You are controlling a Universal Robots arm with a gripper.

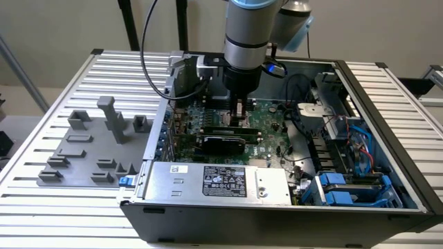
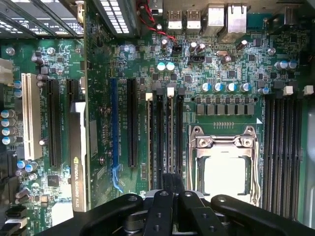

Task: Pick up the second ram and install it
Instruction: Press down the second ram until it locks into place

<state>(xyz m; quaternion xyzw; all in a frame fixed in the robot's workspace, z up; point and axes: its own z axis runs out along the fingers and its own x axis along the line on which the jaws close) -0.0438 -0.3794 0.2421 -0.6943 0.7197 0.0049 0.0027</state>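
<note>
Being held low inside the open computer case [image 1: 387, 104], the gripper [image 1: 239, 110] is standing over the memory slots [image 2: 165, 137] of the motherboard [image 2: 98, 64]. Its fingers [image 2: 158, 206] are drawn narrow, almost together. The second ram [image 2: 170, 142] appears to be pinched between them, seen edge-on as a thin strip running along the middle slot, the one with a white latch [image 2: 171, 91] at its far end. How deep it is sitting cannot be told.

For this step to be done well, the stick is best being kept upright and in line with the slot along its whole length. Pressure is best being put straight down and evenly, so that neither end is being seated ahead of the other. A tilt is judged to be the main risk, since the neighbouring slots are just beside it and a pale stick [image 2: 150, 142] is standing in the next white-latched slot. The processor socket [image 2: 224, 167] is lying near on the other side.

The case is resting on a slatted metal table [image 1: 62, 207]. A grey tray [image 1: 83, 155] of plastic blocks is lying at the exterior view's left, beside the case. Cables [image 1: 360, 140] and blue brackets [image 1: 346, 189] are crowding the case at the exterior view's right, and a plain pale wall [image 1: 55, 26] is closing the room behind.
</note>
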